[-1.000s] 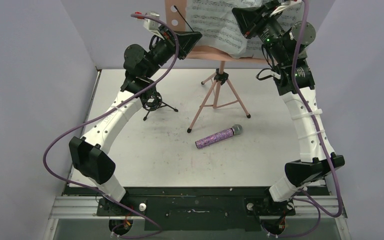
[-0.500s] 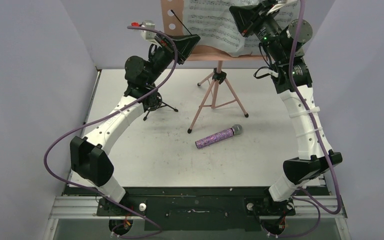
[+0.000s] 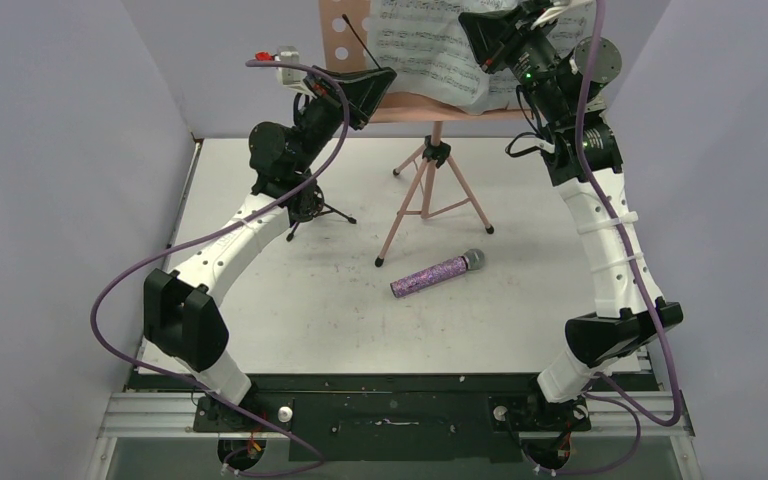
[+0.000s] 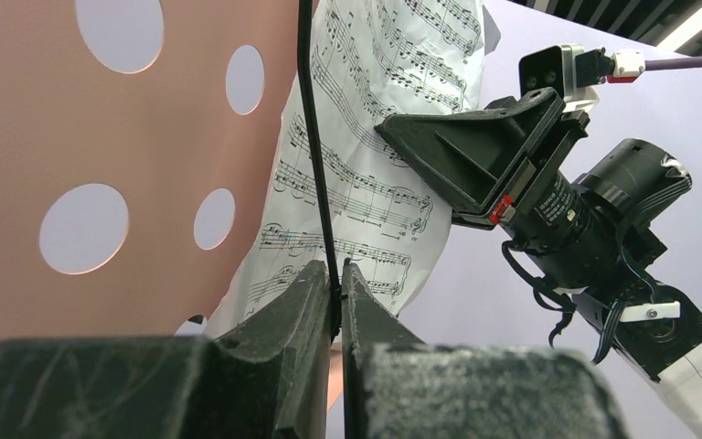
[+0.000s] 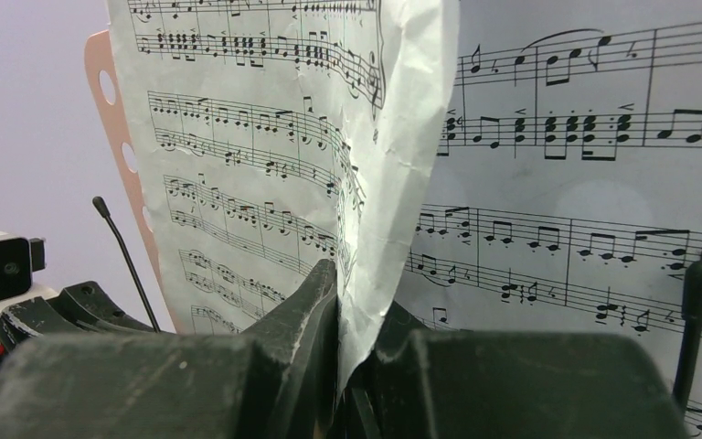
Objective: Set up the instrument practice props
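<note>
The pink perforated music stand [image 3: 344, 30] rises on tripod legs [image 3: 430, 190] at the back of the table. Two sheet-music pages [image 3: 425, 45] lean on its desk. My left gripper [image 3: 378, 80] is shut on the stand's thin black retaining wire [image 4: 315, 165], which runs up from the left gripper [image 4: 336, 279] across the near page [image 4: 375, 110]. My right gripper [image 5: 352, 283] is shut on the curled edge of one page [image 5: 393, 165], with the other page [image 5: 585, 183] behind. The purple glitter microphone [image 3: 438, 273] lies on the table. The black shock-mount tripod [image 3: 310, 205] stands under my left arm.
Grey walls close in the table on the left, back and right. A second black retaining wire [image 5: 695, 311] stands at the right of the desk. The stand's legs spread between the two arms, with the microphone just in front of them.
The stand's desk and tripod have shifted a little to the left. Both grippers moved with it and kept their grips. The microphone has not moved.
</note>
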`<state>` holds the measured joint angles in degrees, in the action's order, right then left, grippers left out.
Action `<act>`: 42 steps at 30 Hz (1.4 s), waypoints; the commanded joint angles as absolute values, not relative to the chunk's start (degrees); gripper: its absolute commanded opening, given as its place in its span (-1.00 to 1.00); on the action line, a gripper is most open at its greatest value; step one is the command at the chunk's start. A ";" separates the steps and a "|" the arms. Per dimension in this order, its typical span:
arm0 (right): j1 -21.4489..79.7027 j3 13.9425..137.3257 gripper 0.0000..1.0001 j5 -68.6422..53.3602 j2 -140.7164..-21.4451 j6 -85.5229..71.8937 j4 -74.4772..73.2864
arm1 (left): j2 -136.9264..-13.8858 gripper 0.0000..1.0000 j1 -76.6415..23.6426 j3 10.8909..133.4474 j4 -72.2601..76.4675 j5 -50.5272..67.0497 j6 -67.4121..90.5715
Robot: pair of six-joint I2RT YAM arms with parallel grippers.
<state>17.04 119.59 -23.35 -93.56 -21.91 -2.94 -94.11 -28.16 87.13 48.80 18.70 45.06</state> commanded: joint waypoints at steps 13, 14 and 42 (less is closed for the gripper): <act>20.58 122.09 -0.89 -20.31 -95.68 -16.33 -1.45 | -92.33 -1.00 -28.13 92.80 51.00 27.48 38.02; 21.02 122.21 -0.89 -19.98 -95.86 -15.51 -1.54 | -92.37 -1.00 -28.13 92.90 50.86 27.38 37.83; 29.90 120.13 -0.89 -17.33 -95.82 -4.76 -2.13 | -92.13 -1.00 -28.13 93.75 49.05 26.90 35.43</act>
